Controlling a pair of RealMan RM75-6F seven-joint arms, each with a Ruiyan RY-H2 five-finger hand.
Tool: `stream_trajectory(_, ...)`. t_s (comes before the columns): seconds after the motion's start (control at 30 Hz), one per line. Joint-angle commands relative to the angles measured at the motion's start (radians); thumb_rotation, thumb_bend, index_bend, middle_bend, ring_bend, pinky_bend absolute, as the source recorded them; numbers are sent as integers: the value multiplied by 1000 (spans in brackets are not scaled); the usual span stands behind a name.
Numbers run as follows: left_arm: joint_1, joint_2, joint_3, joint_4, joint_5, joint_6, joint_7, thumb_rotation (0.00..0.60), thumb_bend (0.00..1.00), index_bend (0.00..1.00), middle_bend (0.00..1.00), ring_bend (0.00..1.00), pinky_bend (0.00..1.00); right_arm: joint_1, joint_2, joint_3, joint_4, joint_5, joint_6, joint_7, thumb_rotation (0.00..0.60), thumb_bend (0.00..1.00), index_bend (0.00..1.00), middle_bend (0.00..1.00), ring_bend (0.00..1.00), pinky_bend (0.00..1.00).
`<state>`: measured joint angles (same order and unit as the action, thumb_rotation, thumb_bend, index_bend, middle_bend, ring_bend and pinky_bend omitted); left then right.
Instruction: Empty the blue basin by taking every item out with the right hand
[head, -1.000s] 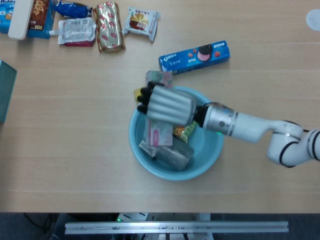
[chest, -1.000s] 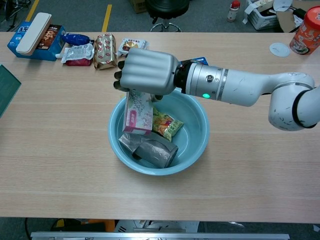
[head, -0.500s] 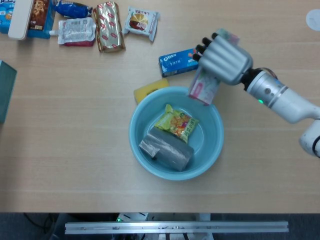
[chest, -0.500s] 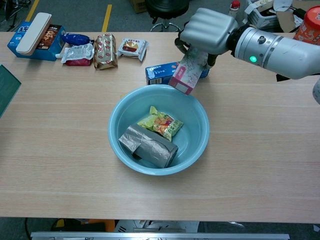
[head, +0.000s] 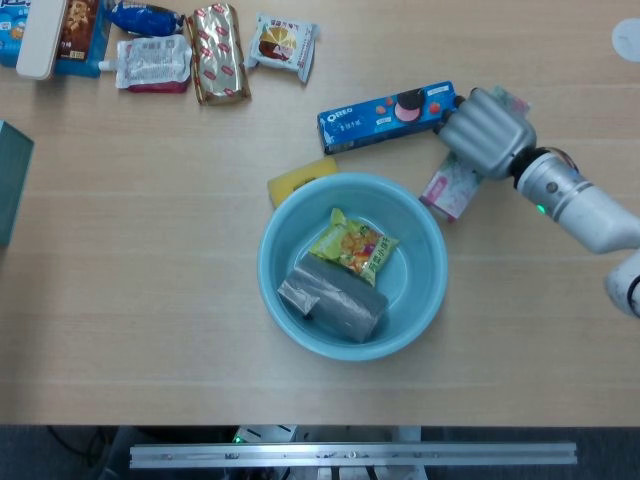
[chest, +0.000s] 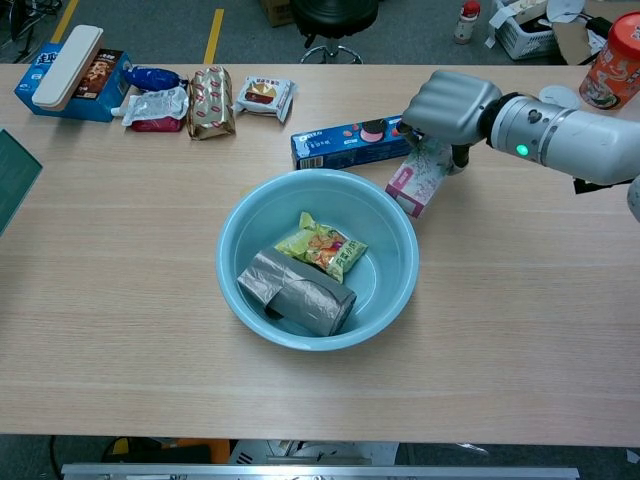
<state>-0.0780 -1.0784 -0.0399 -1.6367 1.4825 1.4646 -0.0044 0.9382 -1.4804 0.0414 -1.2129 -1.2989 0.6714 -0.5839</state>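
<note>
Since earlier frame, right robot hand (head: 484, 132) carried pink box (head: 451, 187) rightward and lower, beyond blue basin (head: 433, 300) rim, right of centre. Fingers clamped on box, lower end apparently touching desk (head: 150, 280). Green snack bag (head: 354, 246) and grey packet (head: 335, 303) remained in basin. Best release flat, clear of Oreo box (head: 388, 113).

Right robot hand (head: 485, 133) fingers curled in a grip, knuckles up; forearm extended from right

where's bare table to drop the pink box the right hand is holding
Bare wood lies right of the blue basin below the right hand, which holds the pink box, and left of the basin. It is crowded by the cookie box and along the far-left snack row.
</note>
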Motion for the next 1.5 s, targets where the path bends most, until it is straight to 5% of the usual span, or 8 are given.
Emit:
stream_trajectory(0.03, 0, 1, 0, 0, -1, 0, -1, 600, 357, 403, 380, 313, 307, 3, -9, -5, 9, 31, -23, -22, 600, 51, 518, 453, 389, 562)
stream_trajectory(0.2, 0, 0, 3, 2, -3, -3, -1, 600, 357, 403, 381, 313, 307, 13, -8, -13, 6, 109, -67, -76, 600, 51, 231, 313, 273, 508)
stream_trajectory(0.43, -3, -1, 2, 1, -3, -5, 1, 600, 357, 403, 381, 313, 307, 31, 5, -29, -24, 198, -84, -137, 600, 51, 47, 178, 193, 459)
stream_trajectory(0.7, -1, 1, 1, 1, -4, 1, 1, 600, 357, 403, 381, 313, 307, 38, 79, 23, -163, 134, -31, -11, 600, 50, 41, 185, 189, 457)
stream_trajectory(1.07, 8, 7, 8, -7, 0, 12, 2, 600, 357, 403, 382, 314, 307, 87, 181, 68, -397, -82, -33, 230, 600, 50, 179, 289, 221, 457)
stream_trajectory(1.5, 18, 1, 13, 8, 11, 29, -23, 600, 357, 403, 382, 315, 307, 184, 66, 18, -379, -69, -198, 223, 600, 49, 201, 294, 224, 458)
